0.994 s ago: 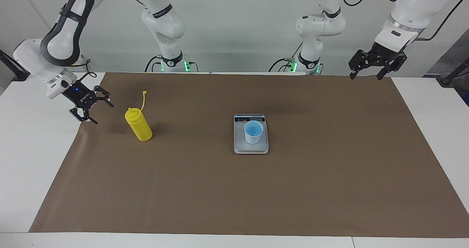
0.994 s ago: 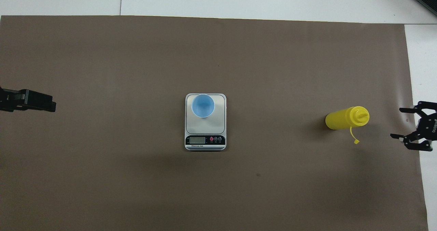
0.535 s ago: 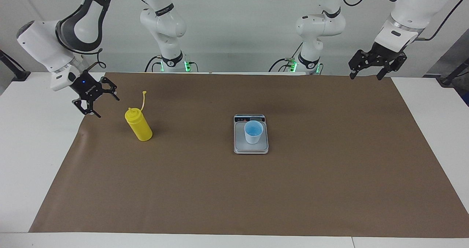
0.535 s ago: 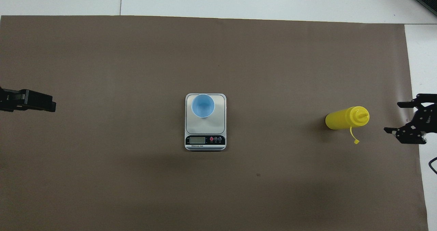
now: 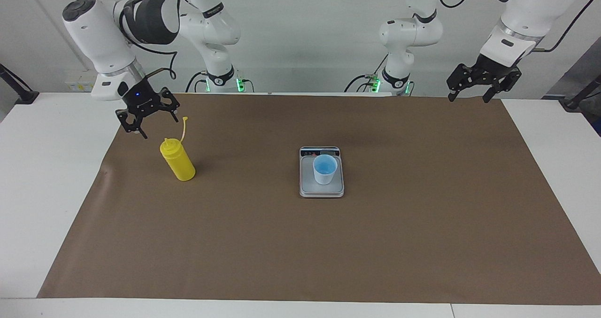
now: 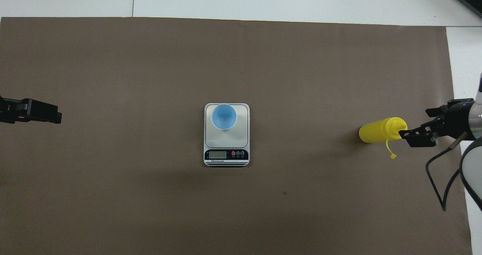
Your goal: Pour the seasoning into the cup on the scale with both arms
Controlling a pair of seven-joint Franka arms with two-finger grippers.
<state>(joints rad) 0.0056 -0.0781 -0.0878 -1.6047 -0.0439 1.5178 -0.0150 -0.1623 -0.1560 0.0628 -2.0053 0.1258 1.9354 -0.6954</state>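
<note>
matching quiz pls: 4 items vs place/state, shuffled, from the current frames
Items:
1. seasoning bottle
2. cup
3. right gripper
4. left gripper

Places/states:
A. waiting, fingers open, by the brown mat's corner at the left arm's end
B. on the scale
C. fingers open, in the air close to the bottle's nozzle
D. upright on the mat, toward the right arm's end, not held

Pairs: 1-D, 2-B, 3-C, 4-A
</note>
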